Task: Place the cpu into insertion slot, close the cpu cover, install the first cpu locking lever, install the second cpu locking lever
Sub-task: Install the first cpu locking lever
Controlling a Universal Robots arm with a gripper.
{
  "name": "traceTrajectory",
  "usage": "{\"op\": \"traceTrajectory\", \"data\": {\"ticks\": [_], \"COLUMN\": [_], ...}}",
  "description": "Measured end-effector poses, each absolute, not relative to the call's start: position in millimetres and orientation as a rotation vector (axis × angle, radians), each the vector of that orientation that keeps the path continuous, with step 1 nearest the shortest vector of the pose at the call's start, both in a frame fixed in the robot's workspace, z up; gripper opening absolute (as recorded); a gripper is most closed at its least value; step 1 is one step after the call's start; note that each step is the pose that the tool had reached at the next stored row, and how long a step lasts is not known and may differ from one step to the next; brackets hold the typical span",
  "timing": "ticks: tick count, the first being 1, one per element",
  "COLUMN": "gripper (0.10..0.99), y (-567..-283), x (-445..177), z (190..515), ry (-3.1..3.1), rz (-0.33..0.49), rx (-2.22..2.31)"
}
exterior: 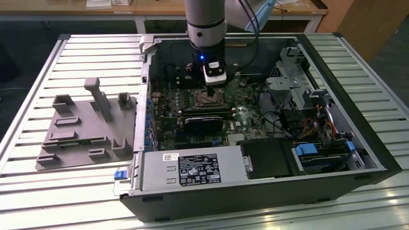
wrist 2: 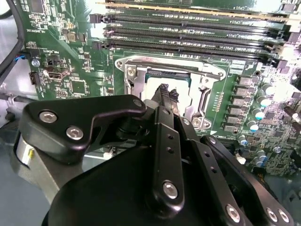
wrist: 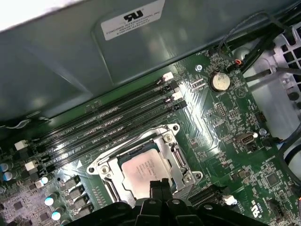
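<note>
Pincer (wrist: 160,184) hangs just above the cpu (wrist: 141,170); it is closed, holding nothing. Cpu lies flat in the insertion slot (wrist: 175,157), silvery top up, square, so no long axis to speak of; edges parallel to the socket rim. Cpu cover (wrist 2: 160,63) looks down around it as a frame. I judge the chip light, stiff, smooth-topped, fragile underneath: best held by opposite edges only. Motherboard (exterior: 246,114) sits inside the open computer case (exterior: 255,201) on the slatted table (exterior: 38,191).

Silver-grey arm (exterior: 204,19), black pincer (wrist 2: 168,92), silver screws, blue light
</note>
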State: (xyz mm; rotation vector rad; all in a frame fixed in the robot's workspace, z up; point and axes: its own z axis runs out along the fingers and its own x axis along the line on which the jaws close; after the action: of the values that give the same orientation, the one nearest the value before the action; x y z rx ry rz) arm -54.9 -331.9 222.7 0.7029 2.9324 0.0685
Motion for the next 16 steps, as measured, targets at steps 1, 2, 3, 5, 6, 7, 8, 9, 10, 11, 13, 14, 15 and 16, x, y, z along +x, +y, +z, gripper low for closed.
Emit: {"op": "traceTrajectory", "data": {"ticks": [1, 2, 3, 5, 6, 7, 8, 9, 10, 11, 13, 14, 15, 16], "gripper": [0.106, 0.106, 0.106, 0.106, 0.106, 0.106, 0.106, 0.106, 0.106, 0.106, 0.106, 0.106, 0.106, 0.106], "y": [-331.9, -331.9, -331.9, -331.9, -331.9, -331.9, -331.9, -331.8, -331.8, -331.9, -331.9, -331.9, -331.9, -331.9], "x": [-54.9, -54.8, -54.8, -54.8, -54.8, -54.8, -54.8, -54.8, -54.9, -54.9, -54.9, -54.8, -54.9, -54.9], "z": [222.7, 222.7, 222.6, 222.7, 222.7, 222.7, 222.7, 222.7, 223.0, 223.5, 225.9, 227.4, 229.1, 231.0], "ry": [2.932, 2.932, 2.934, 2.942, 2.946, 2.951, 2.956, 2.96, 2.962, 2.963, 2.964, 2.964, 2.964, 2.964], "rz": [0.068, 0.068, 0.069, 0.071, 0.072, 0.073, 0.075, 0.076, 0.076, 0.077, 0.077, 0.077, 0.077, 0.077], "rx": [0.703, 0.702, 0.698, 0.665, 0.644, 0.623, 0.601, 0.584, 0.576, 0.571, 0.566, 0.565, 0.565, 0.565]}}
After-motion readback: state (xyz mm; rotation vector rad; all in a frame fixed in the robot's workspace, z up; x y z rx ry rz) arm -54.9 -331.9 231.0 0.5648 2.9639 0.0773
